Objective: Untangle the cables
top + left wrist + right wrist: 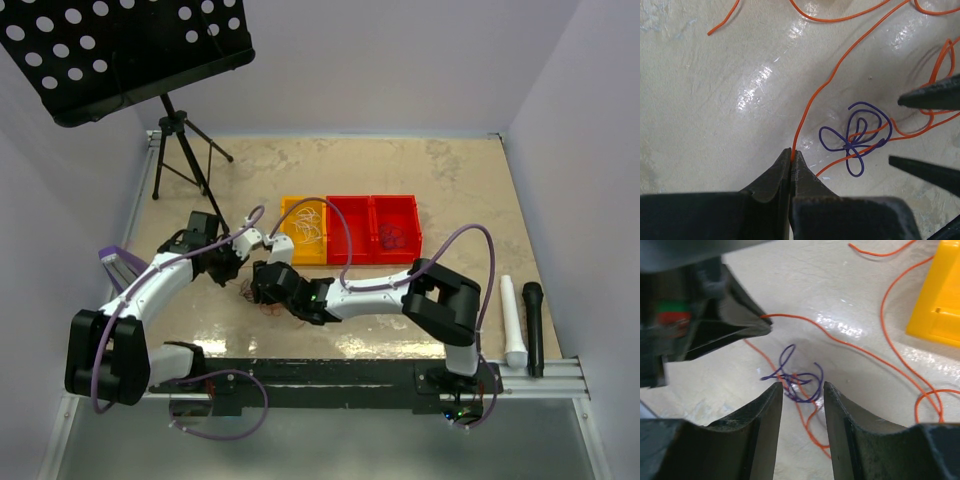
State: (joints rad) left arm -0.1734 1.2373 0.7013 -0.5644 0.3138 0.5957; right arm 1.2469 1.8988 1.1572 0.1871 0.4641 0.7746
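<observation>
Close to our bases, our left pincer [791, 151] is clamped tight on the end of a red-orange cable [812, 102]. Our right pincer [802, 386] gapes, holding nothing, astride the knotted purple cable [796, 382] on the worktop [450, 170]. Farther off, the yellow bin [310, 260] holds white strands [305, 225]. We judge the task partly done: these two aren't yet separated.

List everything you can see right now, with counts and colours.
orange wires: several, orange, loose, centre.
purple wire: one, purple, knotted among them.
yellow bin: one, yellow, beyond the arms.
white wires: several, white, inside it.
red bins: two, red, right of yellow bin.
music stand: one, black, far left.
microphone: one, black, right edge.
tube: one, white, beside microphone.
left gripper: black, shut on an orange wire.
right gripper: black, open over the purple wire.
</observation>
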